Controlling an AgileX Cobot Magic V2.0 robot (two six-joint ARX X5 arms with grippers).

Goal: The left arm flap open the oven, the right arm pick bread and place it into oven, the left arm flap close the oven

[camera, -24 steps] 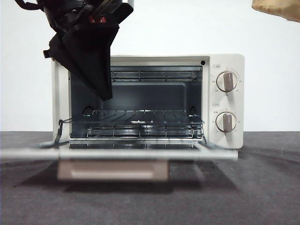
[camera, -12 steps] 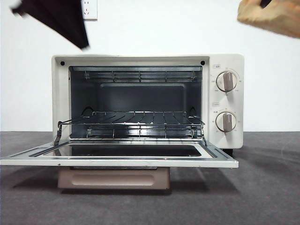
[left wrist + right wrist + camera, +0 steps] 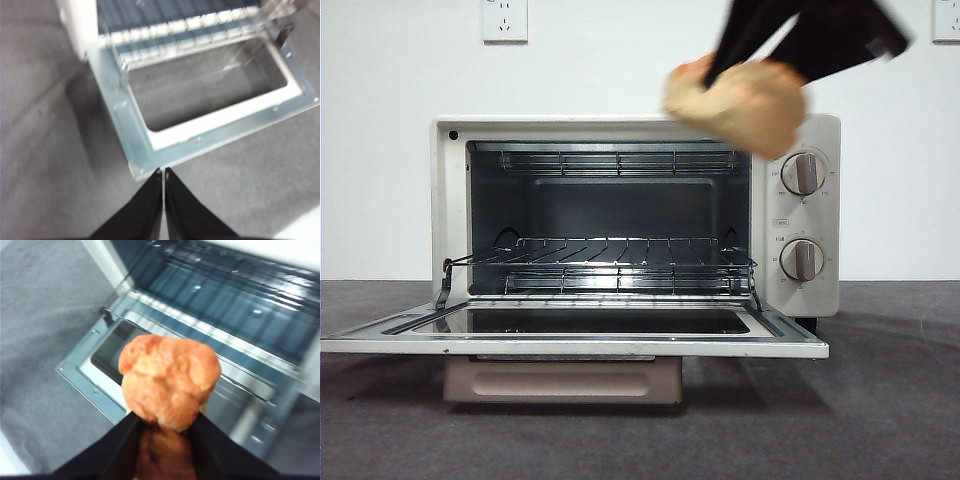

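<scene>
The cream-white oven (image 3: 800, 300) stands open, its door (image 3: 570, 345) lying flat toward me and the wire rack (image 3: 600, 255) bare inside. My right gripper (image 3: 740, 85) is shut on the golden-brown bread (image 3: 740, 100), which hangs blurred in front of the oven's upper right corner, above the door. From the right wrist, the bread (image 3: 167, 382) sits between the jaws over the open door (image 3: 100, 377). My left gripper (image 3: 164, 172) is shut with nothing in it, held above the table just off the door's corner (image 3: 135, 167); it is out of the front view.
Two beige knobs (image 3: 804, 173) sit on the oven's right panel. The beige handle (image 3: 560, 380) hangs under the lowered door. Grey table cloth (image 3: 880, 400) spreads around the oven; a white wall with a socket (image 3: 505, 18) is behind.
The left arm has risen out of the front view at the upper left. The right gripper has carried the bread from the top right corner leftward and down, to the oven's upper right.
</scene>
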